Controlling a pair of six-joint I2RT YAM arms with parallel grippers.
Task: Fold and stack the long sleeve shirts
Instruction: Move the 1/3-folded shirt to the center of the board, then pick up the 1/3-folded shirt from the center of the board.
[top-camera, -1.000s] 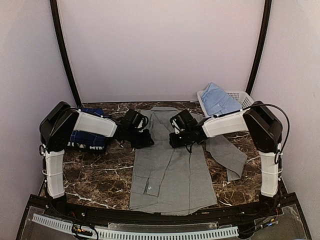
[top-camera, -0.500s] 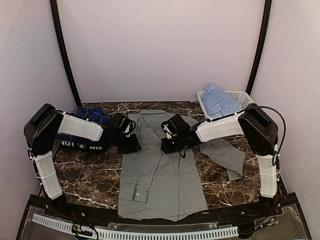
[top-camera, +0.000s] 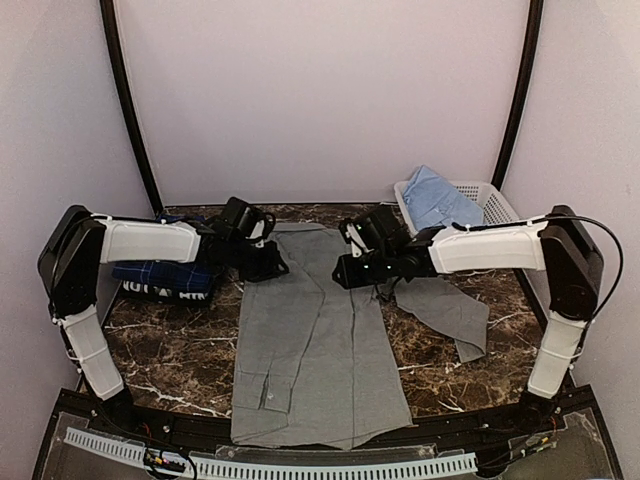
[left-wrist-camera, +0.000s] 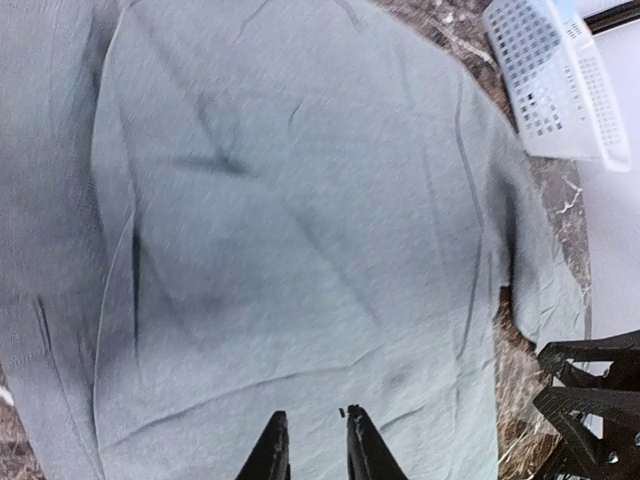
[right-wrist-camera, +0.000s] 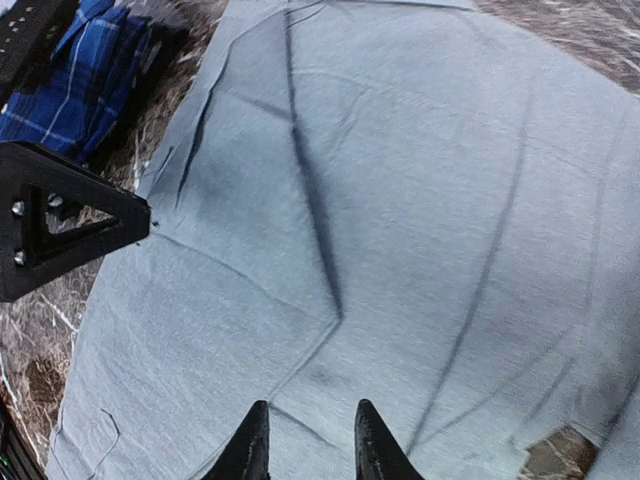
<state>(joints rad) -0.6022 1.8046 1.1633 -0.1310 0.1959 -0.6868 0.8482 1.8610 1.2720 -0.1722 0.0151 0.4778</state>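
From above, the grey button-up shirt (top-camera: 320, 350) is lying flat and lengthwise on the dark, white-veined marble table (top-camera: 180, 350). Its collar is pointing to 12 o'clock and one sleeve is trailing toward 4 o'clock. The left claw (top-camera: 272, 265) and right claw (top-camera: 345, 272) are raised above its shoulders. At 9 o'clock the navy plaid shirt (top-camera: 165, 280) is lying folded, its white lettering band too small to read. At 2 o'clock the light blue shirt (top-camera: 435, 200) is bunching in the white lattice basket (top-camera: 495, 200).

In the left wrist view, the left claw (left-wrist-camera: 315, 450) is showing black tips a narrow slit apart over softly creased grey weave; I cannot tell whether they are pinching it.

In the right wrist view, the right claw (right-wrist-camera: 308, 445) is standing slightly parted over grey cloth crossed by long dark fold lines, and whether it is gripping is equally unclear. Blue plaid is showing at 10 o'clock.
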